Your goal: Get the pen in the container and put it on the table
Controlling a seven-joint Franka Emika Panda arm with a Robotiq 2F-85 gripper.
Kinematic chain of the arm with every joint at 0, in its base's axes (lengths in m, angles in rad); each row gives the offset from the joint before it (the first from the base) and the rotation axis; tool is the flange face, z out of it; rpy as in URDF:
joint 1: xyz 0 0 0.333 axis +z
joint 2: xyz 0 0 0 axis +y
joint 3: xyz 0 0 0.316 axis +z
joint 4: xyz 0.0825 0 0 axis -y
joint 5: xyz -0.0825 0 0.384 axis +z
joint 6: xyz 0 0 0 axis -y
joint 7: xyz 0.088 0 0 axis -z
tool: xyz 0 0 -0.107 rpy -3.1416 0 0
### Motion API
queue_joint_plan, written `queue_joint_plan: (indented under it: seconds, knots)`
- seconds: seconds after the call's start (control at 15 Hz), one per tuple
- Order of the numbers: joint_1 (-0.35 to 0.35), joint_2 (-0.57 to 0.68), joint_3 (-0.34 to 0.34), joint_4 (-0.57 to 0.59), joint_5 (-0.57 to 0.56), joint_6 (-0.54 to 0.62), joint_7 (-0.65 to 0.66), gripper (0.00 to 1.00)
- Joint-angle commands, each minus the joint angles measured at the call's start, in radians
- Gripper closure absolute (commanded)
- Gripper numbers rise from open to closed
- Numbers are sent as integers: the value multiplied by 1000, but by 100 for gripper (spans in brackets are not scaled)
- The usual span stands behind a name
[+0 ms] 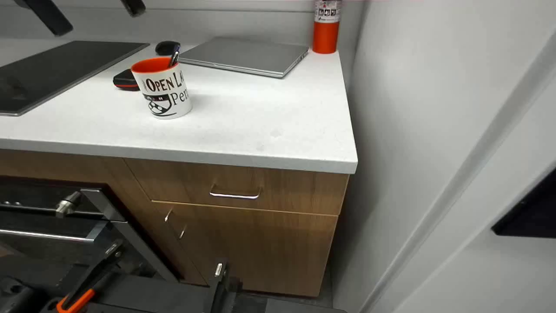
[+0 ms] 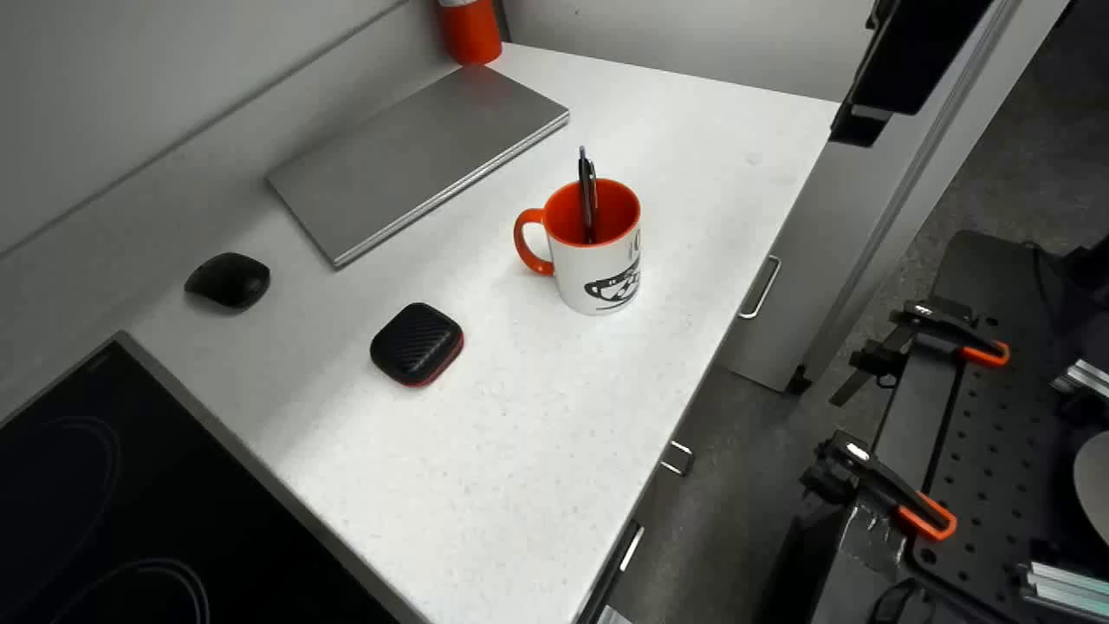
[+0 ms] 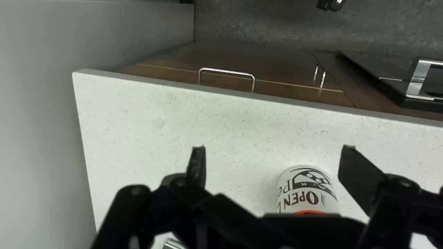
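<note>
The pen [image 1: 174, 57] is dark with a clip and leans upright inside the container, its upper end above the rim; it also shows in an exterior view [image 2: 588, 198]. The container [image 1: 164, 94] is a white mug with a red-orange inside and handle, standing on the white table [image 1: 260, 126]; it shows in an exterior view [image 2: 598, 276]. In the wrist view the container [image 3: 306, 190] is partly covered by the gripper body, and the pen is hidden. My gripper [image 3: 273, 148] is open and empty, above the table and apart from the container. Its fingers [image 1: 102, 22] show at the top of an exterior view.
A grey laptop [image 2: 424, 160], a black mouse [image 2: 229, 280] and a small black case [image 2: 418, 344] lie near the mug. A red bottle [image 1: 325, 32] stands in the back corner by the wall [image 1: 412, 108]. A black cooktop [image 2: 104, 503] is set in the counter.
</note>
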Motion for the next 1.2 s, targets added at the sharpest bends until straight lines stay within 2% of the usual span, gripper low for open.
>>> queue_joint_plan:
  seconds: [0.0, 0.4, 0.93, 1.13]
  knots:
    - [16, 4, -14, 2, -12, -4, 10, 0]
    - [16, 4, -14, 2, -12, -4, 10, 0]
    - [31, 291, -112, 108, 120, 316, -20, 0]
    - [61, 397, -146, 162, 197, 360, -64, 0]
